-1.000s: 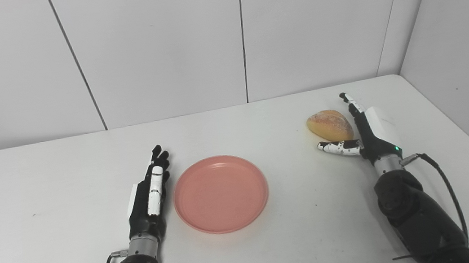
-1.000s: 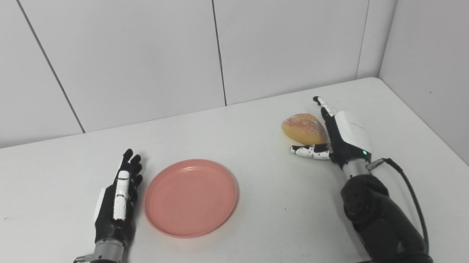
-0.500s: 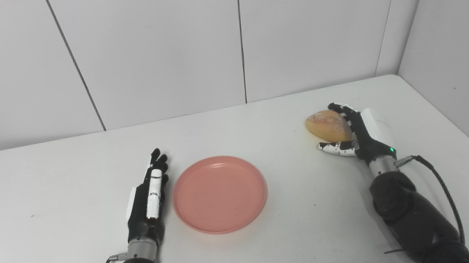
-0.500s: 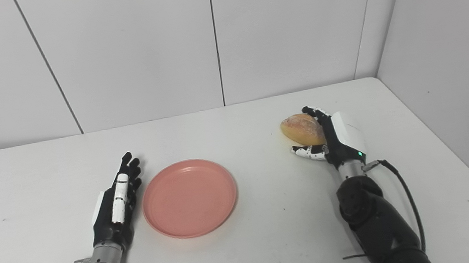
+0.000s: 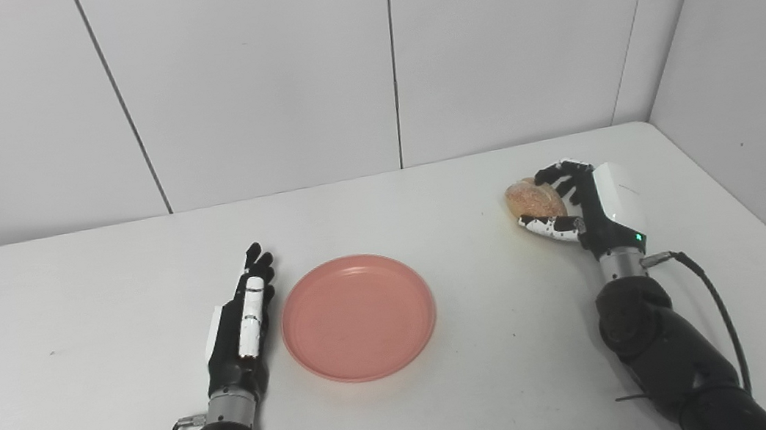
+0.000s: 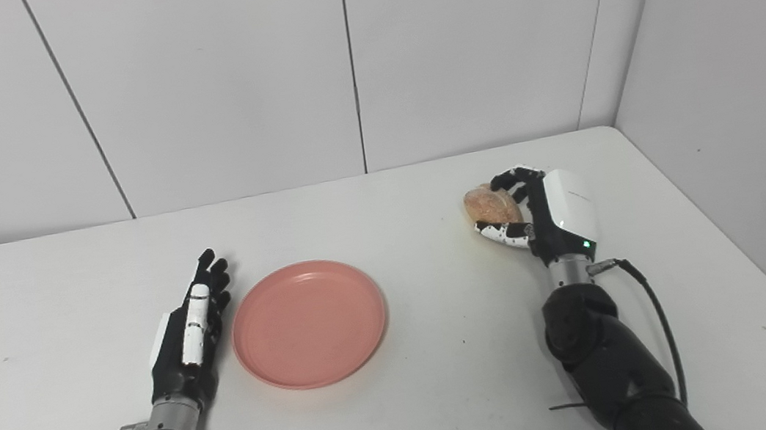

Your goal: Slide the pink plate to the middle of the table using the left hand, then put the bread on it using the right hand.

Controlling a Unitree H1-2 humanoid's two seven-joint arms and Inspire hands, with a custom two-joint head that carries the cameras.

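The pink plate (image 5: 358,316) lies flat near the middle of the white table (image 5: 67,286). My left hand (image 5: 241,319) rests open beside the plate's left rim, fingers straight and pointing away from me, a small gap between them and the rim. The bread (image 5: 533,200), a golden roll, is at the right side of the table. My right hand (image 5: 585,207) is shut on the bread, fingers curled over its top and thumb under its near side. Part of the roll is hidden by the fingers.
White wall panels stand behind the table and along its right side. The table's right edge runs close to my right arm (image 5: 656,349), with a black cable (image 5: 717,308) looping off the wrist.
My right hand's fingers, straight beside the bread one second ago, have curled over it and closed on it. The left hand and the plate have stayed put.
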